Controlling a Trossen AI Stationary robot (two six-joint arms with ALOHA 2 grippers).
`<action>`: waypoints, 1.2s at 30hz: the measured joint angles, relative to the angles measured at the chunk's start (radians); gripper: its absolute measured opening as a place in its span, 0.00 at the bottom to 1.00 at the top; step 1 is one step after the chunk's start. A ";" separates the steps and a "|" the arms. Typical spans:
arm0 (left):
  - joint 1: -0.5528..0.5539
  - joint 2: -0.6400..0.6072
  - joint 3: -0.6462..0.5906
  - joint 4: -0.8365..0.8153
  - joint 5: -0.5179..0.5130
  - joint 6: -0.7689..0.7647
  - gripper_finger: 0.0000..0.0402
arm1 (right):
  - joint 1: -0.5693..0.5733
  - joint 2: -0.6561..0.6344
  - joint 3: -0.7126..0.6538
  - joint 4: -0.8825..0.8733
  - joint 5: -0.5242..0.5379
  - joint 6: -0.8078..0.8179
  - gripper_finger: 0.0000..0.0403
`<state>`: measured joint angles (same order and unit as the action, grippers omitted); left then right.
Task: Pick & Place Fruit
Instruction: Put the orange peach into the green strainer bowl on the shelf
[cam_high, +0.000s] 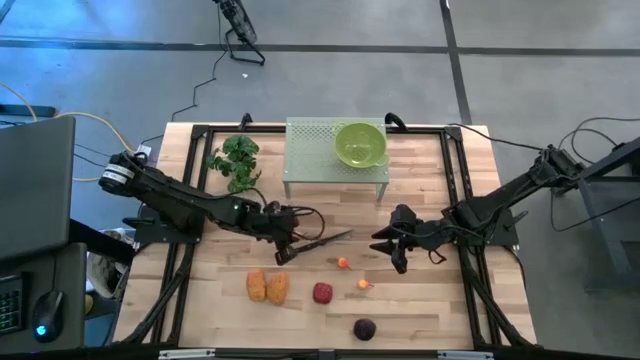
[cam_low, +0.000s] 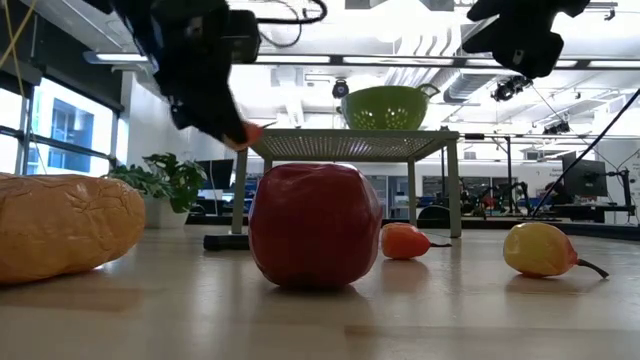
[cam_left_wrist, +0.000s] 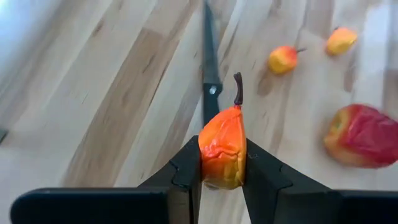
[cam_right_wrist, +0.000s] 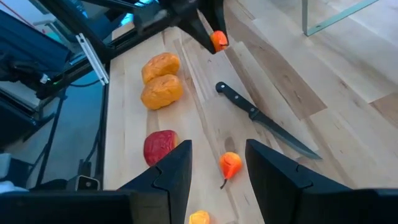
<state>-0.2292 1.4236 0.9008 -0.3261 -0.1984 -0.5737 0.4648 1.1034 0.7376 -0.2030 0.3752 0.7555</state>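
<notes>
Left gripper clamped on a small orange-red pear-shaped fruit, stem up, pinched between both fingers. Held clear of the table, above the slim dark knife. Seen in high view at left-centre of the board, just beside the knife's handle end; in right wrist view the same fruit shows at the tip of the far arm.

Right gripper open, nothing held, fingers only partly spread, hanging over the table right of centre. Directly beyond its fingers on the wood: one tiny orange-red fruit, another yellow-orange one nearer the camera.

Rest of the fruit on the table, near front edge:
- two orange oblong pieces side by side, touching
- red apple-like piece just right of them, filling centre of low view
- dark purple round one further right, nearest the front edge
- tiny ones and between apple and right gripper

Green bowl on a perforated raised stand at the back. Leafy green bunch to the stand's left.
</notes>
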 joint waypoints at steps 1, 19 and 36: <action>0.007 -0.017 -0.015 -0.004 0.002 0.001 0.19 | 0.000 0.000 0.000 0.001 0.000 0.000 0.36; 0.188 -0.175 -0.230 0.467 0.207 0.131 0.19 | 0.000 0.000 0.000 -0.001 0.018 0.000 0.36; 0.271 -0.176 -0.229 0.787 0.290 0.271 0.19 | 0.000 0.000 0.000 0.003 0.019 0.000 0.36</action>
<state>0.0413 1.2476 0.6715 0.4607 0.0916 -0.3026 0.4648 1.1034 0.7376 -0.1997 0.3939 0.7551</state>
